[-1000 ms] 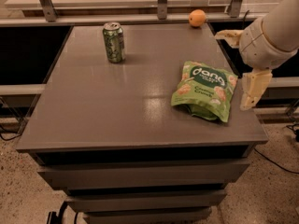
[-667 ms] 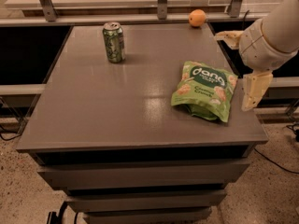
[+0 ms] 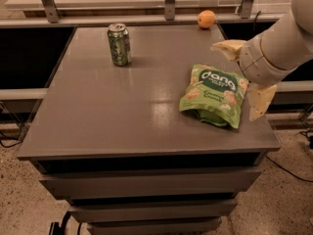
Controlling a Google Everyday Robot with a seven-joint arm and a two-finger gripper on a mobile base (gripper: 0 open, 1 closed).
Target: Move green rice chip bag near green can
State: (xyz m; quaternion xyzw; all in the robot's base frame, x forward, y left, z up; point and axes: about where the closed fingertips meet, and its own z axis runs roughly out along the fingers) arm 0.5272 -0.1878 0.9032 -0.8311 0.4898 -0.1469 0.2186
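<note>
Only the gripper (image 3: 235, 82) has shifted, slightly down-left. Its fingers are spread wide at the right edge of the chip bag (image 3: 212, 94), right of centre, apparently lining up a grasp. The can (image 3: 119, 44) stands upper left, well apart.

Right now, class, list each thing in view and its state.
green rice chip bag: lying flat, front up, not gripped.
green can: upright, apart from the bag.
orange: resting at the table far edge.
gripper: open, fingers spread by the bag's right edge.
</note>
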